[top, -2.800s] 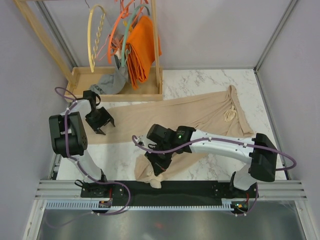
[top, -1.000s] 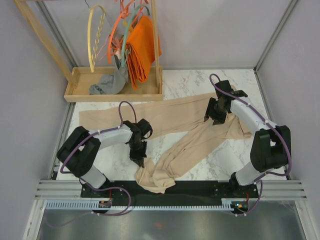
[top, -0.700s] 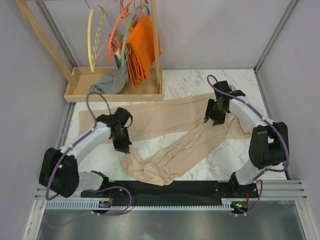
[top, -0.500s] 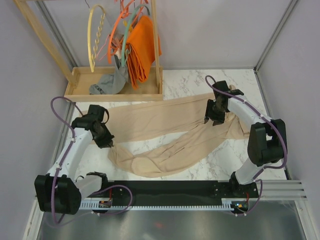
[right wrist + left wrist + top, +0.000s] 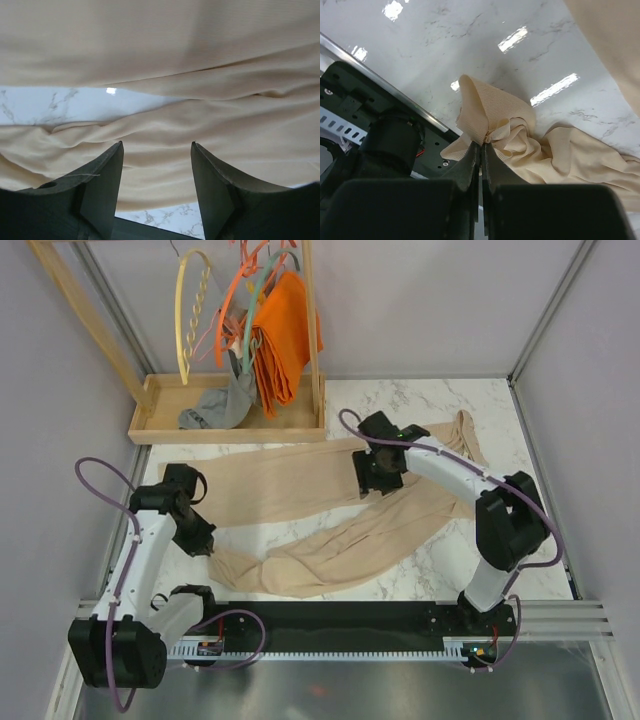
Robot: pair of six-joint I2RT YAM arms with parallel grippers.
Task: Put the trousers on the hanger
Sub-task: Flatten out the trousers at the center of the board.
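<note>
Lying on the table (image 5: 400,405), the trousers (image 5: 300,475) are pinched at a leg end by the left tool (image 5: 207,547) at 8 o'clock; the right tool (image 5: 372,480) is held wide above them. The hanger (image 5: 200,302) is hung at 11 o'clock.

Trousers (image 5: 505,115) are thin matt cloth, finely ribbed, pretty soft looking. Table (image 5: 470,30) is glossy white marble-look stuff, throwing glare. Right fingers (image 5: 100,195) look like matt dark plastic. Rack (image 5: 290,431) is bare pale wood, and the hanger (image 5: 183,320) is smooth cream.

Right gripper (image 5: 368,483) further left along the trousers (image 5: 290,475) (jaws apart); left gripper (image 5: 205,545) slightly nearer.
</note>
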